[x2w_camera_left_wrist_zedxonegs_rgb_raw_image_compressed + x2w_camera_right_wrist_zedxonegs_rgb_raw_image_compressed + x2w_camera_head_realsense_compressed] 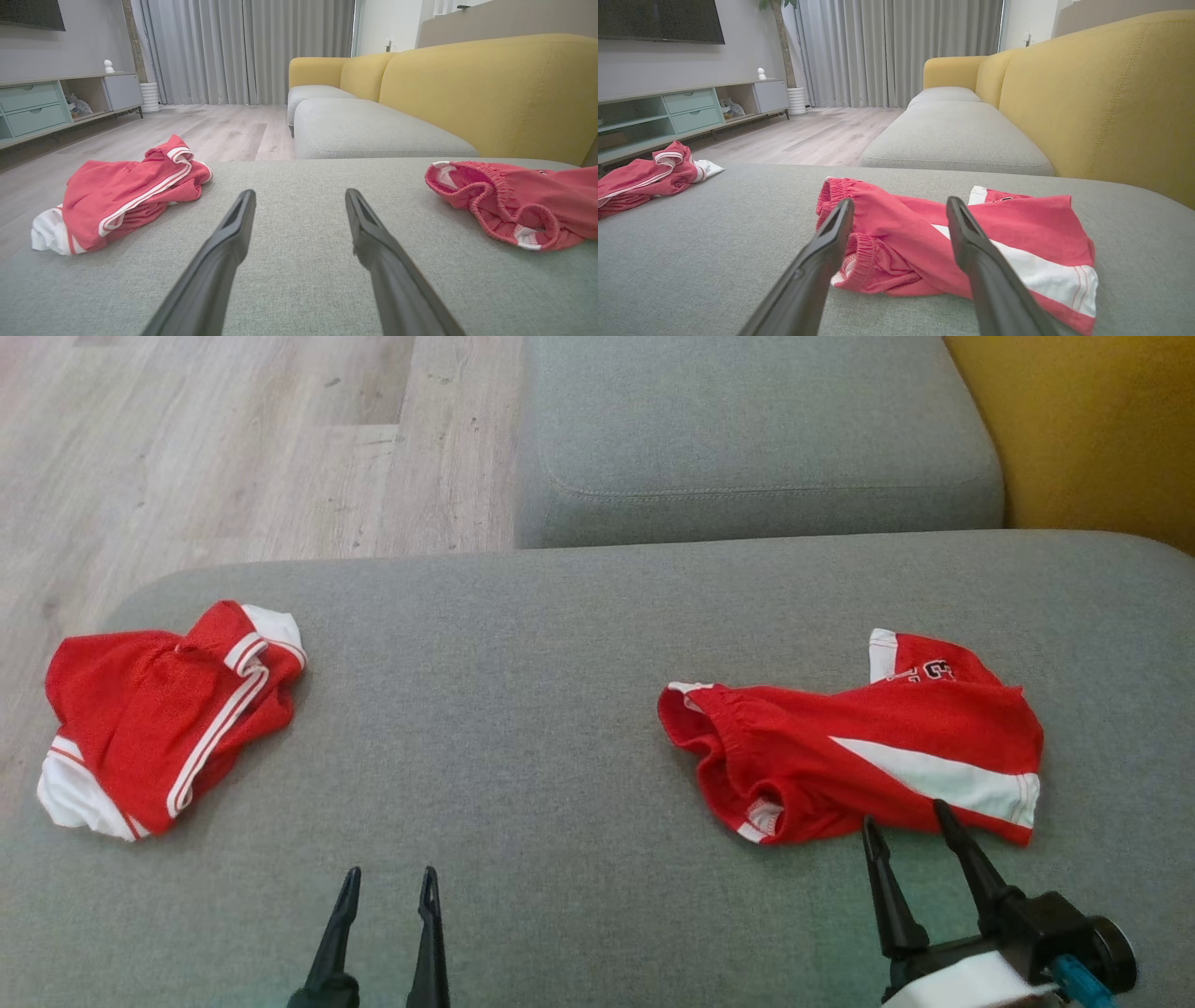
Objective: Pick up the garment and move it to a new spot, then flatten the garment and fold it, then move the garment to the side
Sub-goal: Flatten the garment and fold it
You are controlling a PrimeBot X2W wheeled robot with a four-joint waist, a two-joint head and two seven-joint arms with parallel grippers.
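Two crumpled red garments with white trim lie on the grey sofa seat. One garment, red shorts with a white diagonal band, lies at the right. My right gripper stands open just in front of its near edge, fingers pointing at it, nothing between them. The other red garment lies at the left edge of the seat. My left gripper is open over bare cushion between the two, holding nothing.
A second grey seat cushion lies beyond, with the yellow sofa back at the right. Wood floor drops off to the left and beyond the seat. A TV cabinet and curtains stand far off.
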